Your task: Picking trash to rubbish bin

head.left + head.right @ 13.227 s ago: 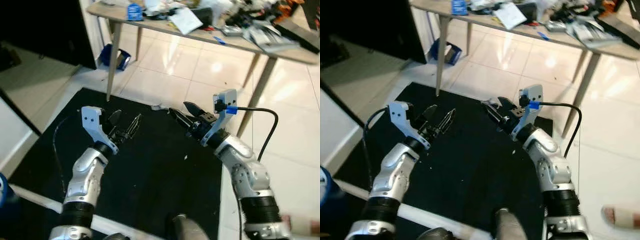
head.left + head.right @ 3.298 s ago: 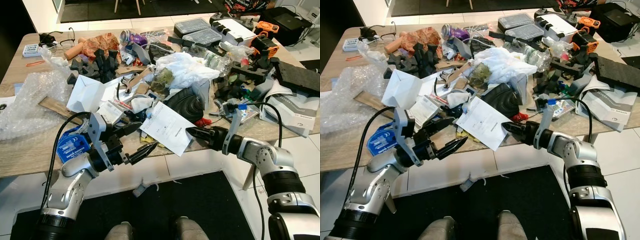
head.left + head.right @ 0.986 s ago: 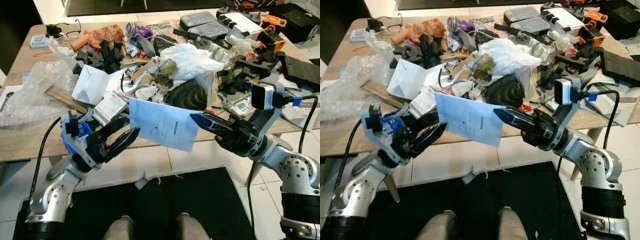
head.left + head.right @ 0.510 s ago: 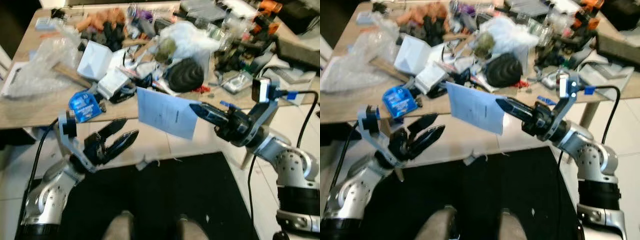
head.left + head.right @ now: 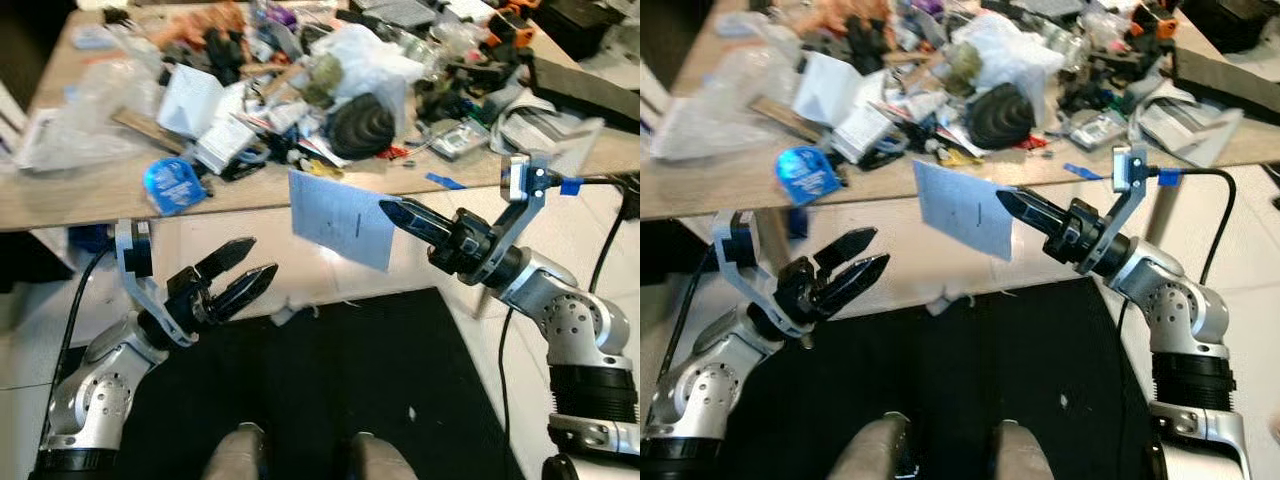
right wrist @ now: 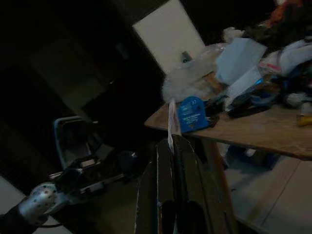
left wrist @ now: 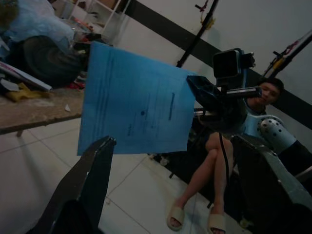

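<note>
Right gripper [image 5: 392, 208] fingers pinched on a paper sheet [image 5: 340, 217], held in mid-air just off the near edge of the cluttered surface [image 5: 90, 200] (above pale tile). Left gripper [image 5: 245, 271] lower left, fingers spread, holding nothing. Black mat [image 5: 330, 380] below.

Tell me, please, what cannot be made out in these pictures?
- Print on the pale blue paper sheet pinched by the right hand: too small, blurred.
- Rubbish bin: none identifiable.
- Items in the heap on the wooden table: overlapping, motion-blurred.
- Right wrist view: very dark.
- Left hand: open, empty.
</note>
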`<state>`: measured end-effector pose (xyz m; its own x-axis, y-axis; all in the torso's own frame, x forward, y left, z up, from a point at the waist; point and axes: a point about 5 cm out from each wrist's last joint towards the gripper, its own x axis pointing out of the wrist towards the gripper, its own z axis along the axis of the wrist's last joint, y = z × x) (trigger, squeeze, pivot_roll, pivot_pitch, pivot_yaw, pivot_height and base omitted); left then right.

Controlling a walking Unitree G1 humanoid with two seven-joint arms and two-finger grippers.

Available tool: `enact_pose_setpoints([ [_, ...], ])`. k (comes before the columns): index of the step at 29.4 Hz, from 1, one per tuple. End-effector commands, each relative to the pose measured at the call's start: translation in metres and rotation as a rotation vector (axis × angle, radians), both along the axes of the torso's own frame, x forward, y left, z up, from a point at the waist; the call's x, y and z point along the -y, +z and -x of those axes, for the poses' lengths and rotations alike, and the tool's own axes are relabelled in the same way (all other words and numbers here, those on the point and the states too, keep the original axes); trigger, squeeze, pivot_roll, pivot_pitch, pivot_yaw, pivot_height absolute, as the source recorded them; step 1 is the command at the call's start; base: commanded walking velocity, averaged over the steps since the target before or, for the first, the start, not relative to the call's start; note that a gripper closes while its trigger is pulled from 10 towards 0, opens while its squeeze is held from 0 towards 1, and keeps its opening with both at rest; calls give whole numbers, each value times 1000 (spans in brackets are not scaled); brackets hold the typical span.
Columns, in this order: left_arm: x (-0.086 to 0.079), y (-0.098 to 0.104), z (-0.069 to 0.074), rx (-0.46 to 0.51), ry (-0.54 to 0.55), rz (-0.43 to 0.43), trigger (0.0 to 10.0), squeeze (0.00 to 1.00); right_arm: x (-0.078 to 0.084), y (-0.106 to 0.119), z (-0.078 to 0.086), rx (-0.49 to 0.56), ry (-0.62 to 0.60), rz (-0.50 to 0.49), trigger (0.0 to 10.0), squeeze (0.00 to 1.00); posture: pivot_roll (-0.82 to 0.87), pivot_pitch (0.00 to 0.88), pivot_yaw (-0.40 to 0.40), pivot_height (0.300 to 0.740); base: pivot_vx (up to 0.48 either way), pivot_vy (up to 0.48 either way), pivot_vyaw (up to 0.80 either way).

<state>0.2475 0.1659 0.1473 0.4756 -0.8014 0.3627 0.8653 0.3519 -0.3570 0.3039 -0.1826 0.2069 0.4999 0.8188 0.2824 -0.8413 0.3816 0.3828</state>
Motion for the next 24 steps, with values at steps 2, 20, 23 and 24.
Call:
enact_pose_setpoints([
  [2,-3,-1,1,-10,-2,-9,10000,0,2,-3,-2,-1,-35,14,10000,0,-35,158,-1,740,0,0,0],
  [20,-3,-2,0,-12,1,-12,10000,0,1,-9,-8,-5,-69,59,10000,0,-36,151,0,740,-160,0,0],
  [23,-2,-2,-1,-12,0,-12,10000,0,0,-10,-10,-10,-78,56,10000,0,-33,140,1,740,0,0,0],
  [24,-2,-2,-1,-12,0,-12,10000,0,0,-10,-10,-10,-78,56,10000,0,-33,140,1,740,0,0,0],
])
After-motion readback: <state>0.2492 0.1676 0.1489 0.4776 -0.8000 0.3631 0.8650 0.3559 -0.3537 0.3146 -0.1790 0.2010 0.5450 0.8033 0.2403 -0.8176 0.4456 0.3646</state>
